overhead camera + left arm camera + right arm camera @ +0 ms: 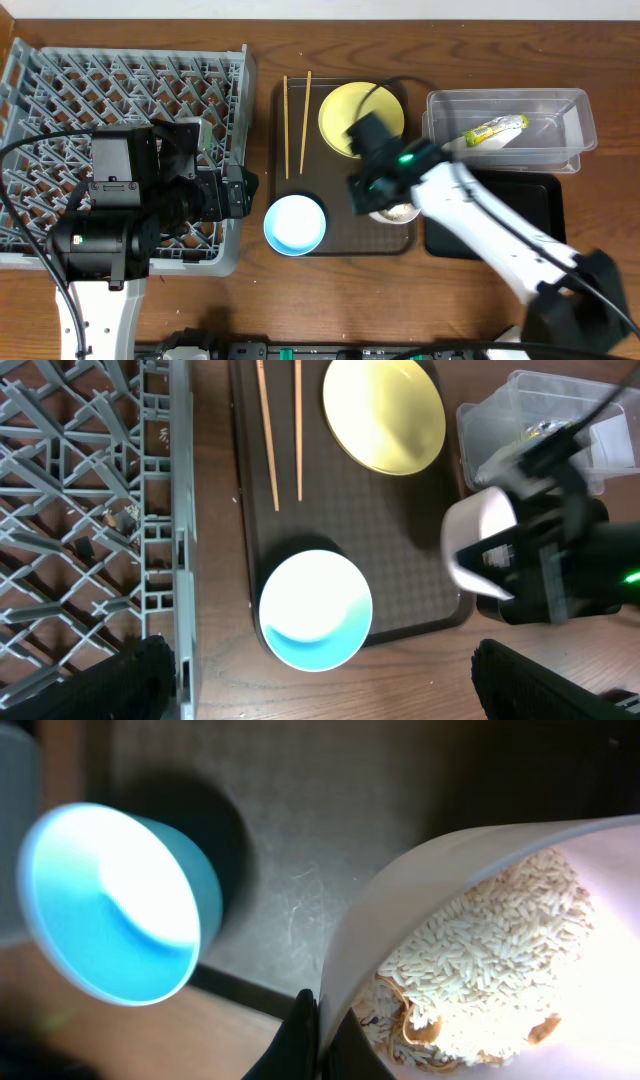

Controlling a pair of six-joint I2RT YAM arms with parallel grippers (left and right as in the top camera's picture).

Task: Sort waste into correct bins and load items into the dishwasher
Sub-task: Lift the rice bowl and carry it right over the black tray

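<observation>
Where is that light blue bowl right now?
In the overhead view, the light-blue bowl sits on the lower-left corner of the brown tray, just right of the dish rack and below the chopsticks.

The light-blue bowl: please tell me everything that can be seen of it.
The light-blue bowl is round, smooth and glossy, plastic by its look, with a pale, brightly lit inside that holds nothing. It stands upright, mouth up, on the dark-brown tray, at the corner nearest the robot's left arm, its rim reaching out past the tray's edge. The chopsticks and the yellow plate lie apart from it, farther back on the tray. No fingers touch it.
</observation>
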